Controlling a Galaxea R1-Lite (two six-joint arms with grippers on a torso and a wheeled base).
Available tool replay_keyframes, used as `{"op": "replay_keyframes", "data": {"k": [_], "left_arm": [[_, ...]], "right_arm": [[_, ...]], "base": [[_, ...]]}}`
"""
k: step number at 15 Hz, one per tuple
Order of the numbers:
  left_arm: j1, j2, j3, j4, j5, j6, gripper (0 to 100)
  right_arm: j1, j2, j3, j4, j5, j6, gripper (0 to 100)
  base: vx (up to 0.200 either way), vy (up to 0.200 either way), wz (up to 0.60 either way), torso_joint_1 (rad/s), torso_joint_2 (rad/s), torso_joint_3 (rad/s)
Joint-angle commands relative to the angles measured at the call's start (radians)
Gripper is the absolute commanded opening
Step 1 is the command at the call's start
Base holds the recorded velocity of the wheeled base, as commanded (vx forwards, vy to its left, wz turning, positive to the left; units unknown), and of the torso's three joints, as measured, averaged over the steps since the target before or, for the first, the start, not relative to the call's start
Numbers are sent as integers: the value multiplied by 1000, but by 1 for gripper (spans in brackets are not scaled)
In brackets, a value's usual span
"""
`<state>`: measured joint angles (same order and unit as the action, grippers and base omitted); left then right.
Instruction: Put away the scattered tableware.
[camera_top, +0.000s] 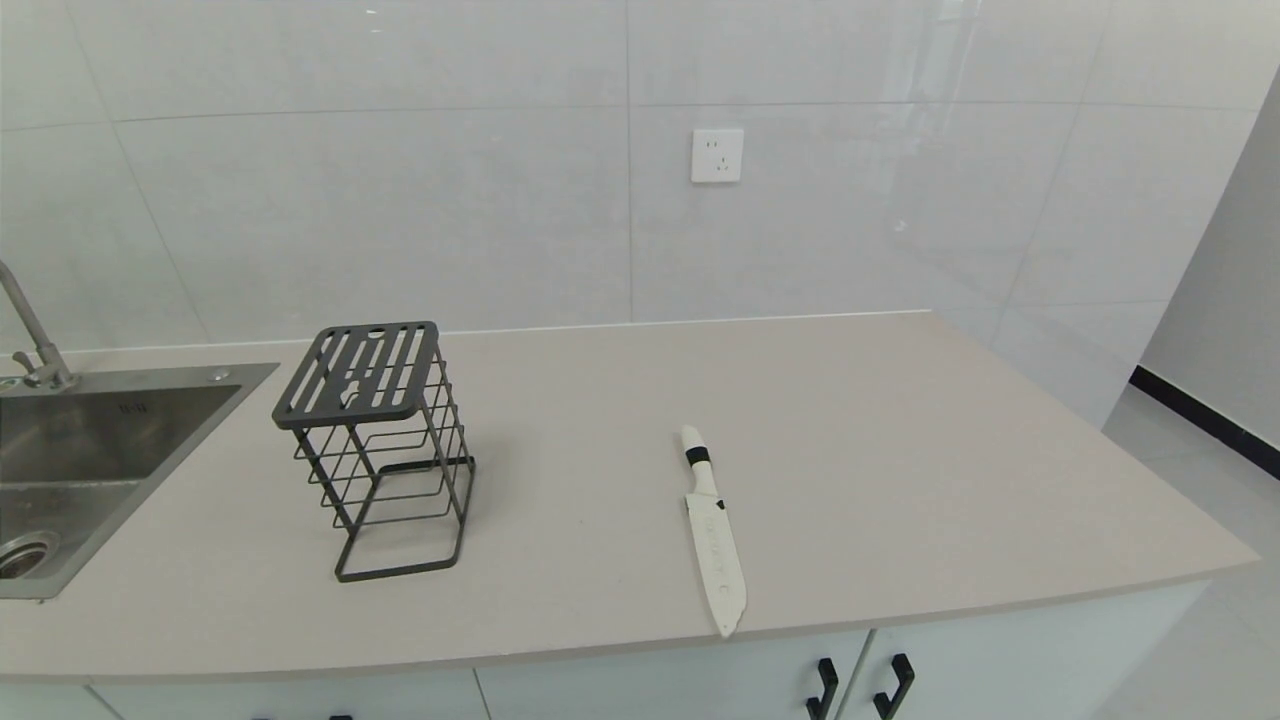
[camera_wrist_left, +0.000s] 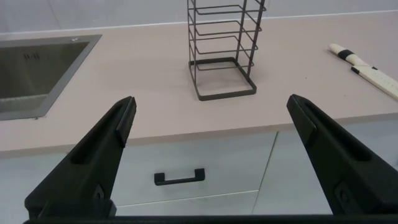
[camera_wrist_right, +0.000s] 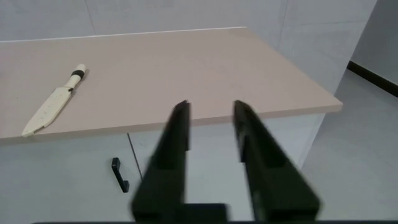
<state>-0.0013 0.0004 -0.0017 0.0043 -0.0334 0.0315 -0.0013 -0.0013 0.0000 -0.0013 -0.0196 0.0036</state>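
Note:
A white knife (camera_top: 712, 525) with a black band on its handle lies flat near the counter's front edge, tip toward me. To its left a black wire knife rack (camera_top: 375, 445) with a slotted top stands upright. From the left wrist, the rack (camera_wrist_left: 221, 50) and the knife (camera_wrist_left: 367, 68) lie beyond my left gripper (camera_wrist_left: 211, 102), which is wide open and empty, in front of the counter and below its edge. My right gripper (camera_wrist_right: 210, 106) hangs before the cabinet front, to the right of the knife (camera_wrist_right: 56, 102), its fingers a narrow gap apart with nothing between them.
A steel sink (camera_top: 200, 375) with a faucet (camera_top: 30, 330) is set into the counter at far left. A wall socket (camera_top: 716, 155) sits above the counter. Cabinet doors with black handles (camera_top: 825, 688) lie below. The counter ends at right, with open floor beyond.

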Motion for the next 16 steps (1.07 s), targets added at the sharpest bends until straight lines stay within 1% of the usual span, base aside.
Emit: {"op": "replay_keyframes", "data": {"k": [1, 2, 3, 4, 5, 7, 8, 9, 10, 11, 12, 13, 14, 16], "left_arm": [[0, 1, 0, 0, 0, 1, 100], [0, 1, 0, 0, 1, -7, 100], [0, 1, 0, 0, 0, -5, 100], [0, 1, 0, 0, 1, -7, 100], [0, 1, 2, 0, 1, -7, 100], [0, 1, 0, 0, 0, -5, 100], [0, 1, 2, 0, 3, -8, 100], [0, 1, 2, 0, 3, -8, 100], [0, 1, 2, 0, 1, -7, 100], [0, 1, 2, 0, 1, -7, 100], [0, 1, 2, 0, 1, -7, 100], [0, 1, 2, 0, 1, -8, 100], [0, 1, 2, 0, 1, -10, 100], [0, 1, 2, 0, 3, -10, 100]], "right_arm": [[0, 1, 0, -2, 3, -2, 100], [3, 1, -40, -29, 113, -48, 100], [-14, 122, -287, -97, 188, -70, 100], [-26, 342, -525, -128, 196, -74, 100], [-16, 412, -603, -123, 236, -93, 100], [12, 616, -566, -105, 352, -125, 100], [41, 741, -545, -106, 388, -126, 100], [64, 788, -546, -106, 398, -131, 100], [201, 960, -568, -123, 394, -178, 100], [248, 1035, -581, -144, 377, -192, 100], [317, 1182, -612, -209, 326, -211, 100], [348, 1244, -624, -243, 309, -218, 100], [399, 1391, -649, -338, 283, -223, 100], [451, 1580, -653, -445, 262, -221, 100]], "base": [[0, 0, 0, 0, 0, 0], [0, 0, 0, 0, 0, 0], [0, 0, 0, 0, 0, 0], [0, 0, 0, 0, 0, 0], [0, 0, 0, 0, 0, 0], [0, 0, 0, 0, 0, 0], [0, 0, 0, 0, 0, 0], [0, 0, 0, 0, 0, 0], [0, 0, 0, 0, 0, 0], [0, 0, 0, 0, 0, 0], [0, 0, 0, 0, 0, 0], [0, 0, 0, 0, 0, 0], [0, 0, 0, 0, 0, 0], [0, 0, 0, 0, 0, 0]]}}
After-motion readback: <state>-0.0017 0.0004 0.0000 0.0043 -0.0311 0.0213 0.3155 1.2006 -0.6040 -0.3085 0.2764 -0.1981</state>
